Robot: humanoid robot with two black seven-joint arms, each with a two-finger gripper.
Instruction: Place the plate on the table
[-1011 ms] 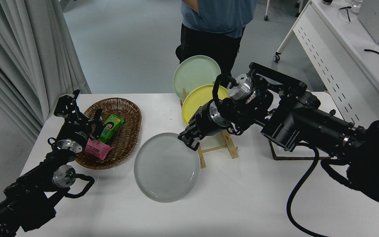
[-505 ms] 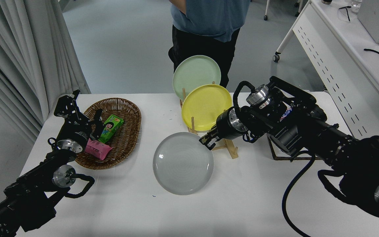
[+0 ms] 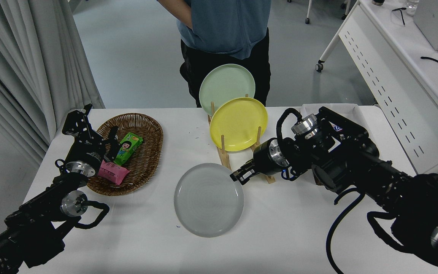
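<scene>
The light-grey plate (image 3: pixel 208 199) is held low over the white table (image 3: pixel 280 236), in front of the wooden rack. My right gripper (image 3: pixel 238 177) reaches in from the right and is shut on the plate's upper right rim. The plate looks nearly flat above the tabletop. My left arm stays parked at the lower left, and its gripper (image 3: pixel 96 129) stands open beside the wicker basket with nothing between its fingers.
A wooden rack (image 3: pixel 224 160) holds a yellow plate (image 3: pixel 238 123) and a pale green plate (image 3: pixel 226 86) upright behind it. A wicker basket (image 3: pixel 148 125) with a green carton and a pink packet sits at the left. A person stands at the far edge.
My right gripper has drawn back to the right and lowered, bringing the grey plate down from a tilt to nearly flat. The person moved left. The left arm stayed still.
</scene>
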